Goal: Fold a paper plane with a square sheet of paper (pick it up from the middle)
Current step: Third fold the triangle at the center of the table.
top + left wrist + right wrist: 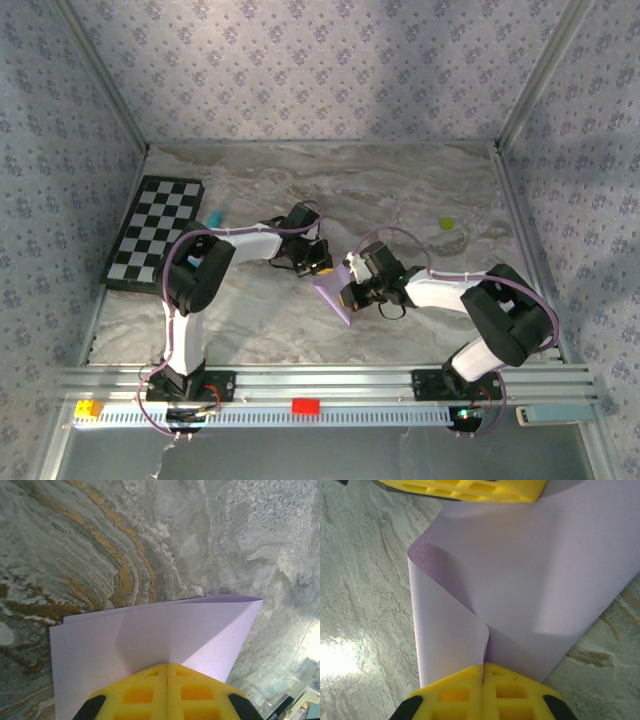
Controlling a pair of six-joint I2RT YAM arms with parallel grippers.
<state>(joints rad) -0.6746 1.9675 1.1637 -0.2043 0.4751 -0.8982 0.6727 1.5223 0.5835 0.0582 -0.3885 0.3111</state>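
- Far left of the top view: we see the board (pixel 155 232) flat on the table (pixel 420 180), with the teal pen (pixel 215 217) just beside its far right corner.
- Left gripper (pixel 324 266): in its wrist view we find the yellow fingers (pixel 140 692) pressed together on one edge of the sheet (pixel 150 635).
- Sheet: held between the two grippers near mid-table and folded over along one side. We cannot tell whether it touches the table.
- Right gripper (pixel 352 291): its fingers (pixel 452 695) are clamped on the opposite edge, where the sheet buckles.
- Far right: a small green object (pixel 447 223) lies well apart from the arms.
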